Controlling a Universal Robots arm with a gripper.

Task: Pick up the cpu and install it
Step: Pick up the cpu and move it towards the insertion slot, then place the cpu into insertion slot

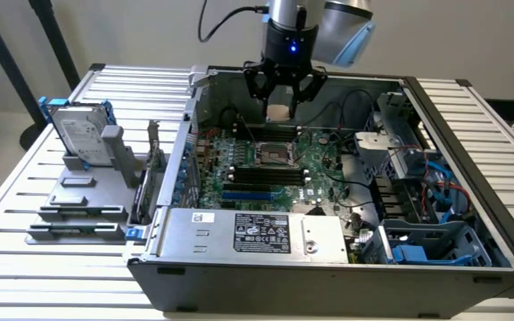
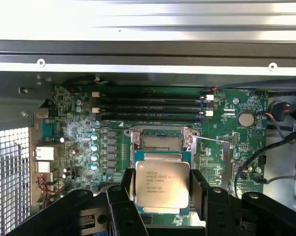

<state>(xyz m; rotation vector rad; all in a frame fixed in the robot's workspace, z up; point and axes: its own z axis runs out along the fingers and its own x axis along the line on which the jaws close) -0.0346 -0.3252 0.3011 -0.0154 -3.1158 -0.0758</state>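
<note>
- Clamping the cpu by two opposite edges, the gripper has its fingers spread wide around it.
- Empty socket lies below, slightly nearer than the cpu.

Socket: uncovered, reachable from above. Memory slots lie low just beside it. Cables and drive cage crowd the exterior view's right. Case wall beyond; power supply nearside.

Exterior view looks obliquely down into the case; wrist view, nearer, shares the motherboard
</note>
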